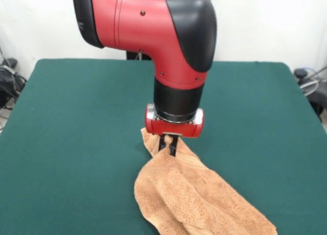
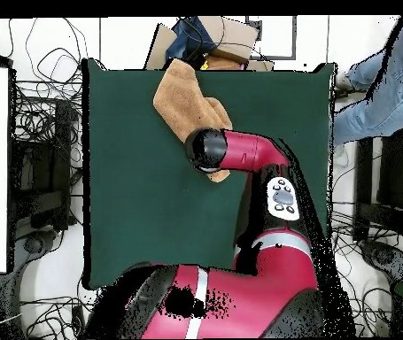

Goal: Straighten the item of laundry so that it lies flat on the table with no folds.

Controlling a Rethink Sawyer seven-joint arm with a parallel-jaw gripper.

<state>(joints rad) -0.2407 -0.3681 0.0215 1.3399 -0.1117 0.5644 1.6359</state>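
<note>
The claw (image 1: 167, 144) is down at the middle of the green table (image 1: 76, 122), clamped on 1 bunched end of the rumpled tan towel (image 1: 194, 199) trailing to the table's edge.

The red and black robot arm (image 1: 153, 25) comes in from above, bends at a rounded black-capped elbow and drops straight down through a black cylindrical wrist (image 1: 178, 99) to a red oblong gripper mount (image 1: 173, 123). Below it the small black two-fingered gripper (image 1: 168, 145) points vertically downward, its fingers (image 1: 162, 143) drawn close together with only a thin gap between them. From overhead, the arm reaches forward from its base and the black elbow cap hides the gripper.
</note>
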